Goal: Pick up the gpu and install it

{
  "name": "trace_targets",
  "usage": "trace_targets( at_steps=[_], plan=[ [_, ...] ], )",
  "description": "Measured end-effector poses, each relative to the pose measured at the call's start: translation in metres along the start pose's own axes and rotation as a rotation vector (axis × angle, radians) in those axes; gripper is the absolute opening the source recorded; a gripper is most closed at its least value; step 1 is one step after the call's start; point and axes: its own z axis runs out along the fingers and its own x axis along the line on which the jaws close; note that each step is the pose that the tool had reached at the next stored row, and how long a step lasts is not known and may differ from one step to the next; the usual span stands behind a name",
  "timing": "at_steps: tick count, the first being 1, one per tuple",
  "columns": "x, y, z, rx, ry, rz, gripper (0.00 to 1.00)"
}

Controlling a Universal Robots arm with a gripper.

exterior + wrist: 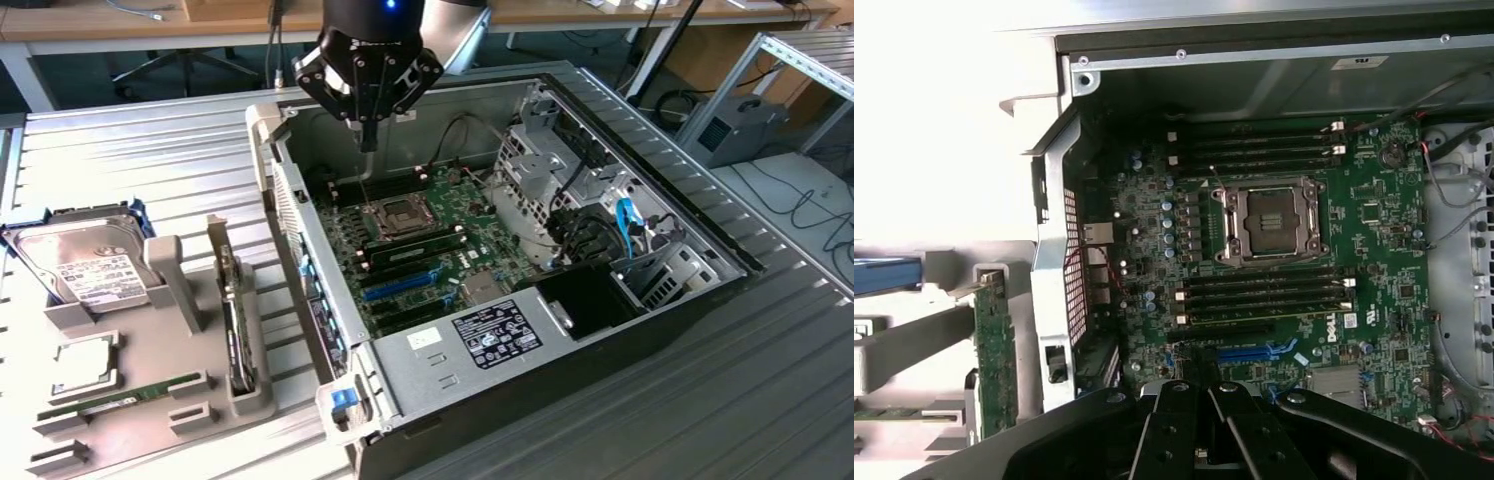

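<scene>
Black two-finger gripper [367, 140], with its jaws drawn together and nothing held between them, is shown hanging over the rear part of the open grey-and-black computer case [296, 190], above the green motherboard [470, 212] and near the silver-framed processor socket [398, 216].

The gpu [238, 330], a slim dark expansion card, is seen standing on edge in the light grey fixture tray [160, 425] outside the case, on the exterior view's left and well apart from the gripper. Neither step of the task is judged done: the card has not been lifted, and the blue expansion slots [400, 286] on the board lie bare.

Beside the card in the tray, a silver hard drive with a blue frame [87, 265], a square silvery processor chip [83, 362] and a thin green memory stick [120, 398] are held in their own seats.

The upright side wall of the case stands between the tray and the board, and its rim is judged the main edge to be cleared. The space above the tray is open. Inside, the slots lie close to that wall; the metal drive cage [534, 165] and loose cables crowd the exterior view's right. All rests on a ribbed metal table [694, 400].
</scene>
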Motion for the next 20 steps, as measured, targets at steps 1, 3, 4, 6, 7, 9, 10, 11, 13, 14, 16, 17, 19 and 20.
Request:
trace_targets(
  at_steps=[1,3,4,6,7,9,10,11,13,14,16,17,19,20],
  plan=[
    [0.0003,0.0,0.0,0.0,0.0,0.0,0.11],
    [0.0006,0.0,0.0,0.0001,0.0,0.0,0.11],
    [0.0007,0.0,0.0,0.0001,0.0,0.0,0.11],
    [0.0011,-0.0001,0.0,0.0002,0.0,0.0,0.11],
    [0.0013,-0.0001,0.0,0.0001,0.0,0.0,0.11],
    [0.0016,-0.0001,-0.0001,0.0002,0.0,0.0,0.11],
    [0.0018,-0.0001,-0.0001,0.0001,0.0,0.0,0.11],
    [0.002,-0.0001,-0.0001,0.0001,0.0,0.0,0.11],
    [0.0024,-0.0002,-0.0001,0.0001,0.0,0.0,0.11],
    [0.0026,-0.0002,0.0,0.0001,0.0,0.0,0.11],
    [0.003,-0.0002,-0.0001,0.0002,0.0,0.0,0.11],
    [0.0031,-0.0002,-0.0001,0.0002,0.0,0.0,0.11],
    [0.0034,-0.0002,-0.0001,0.0003,0.0001,0.0,0.11],
    [0.0045,-0.0003,-0.0001,0.0042,-0.0003,0.0,0.11]
  ],
)
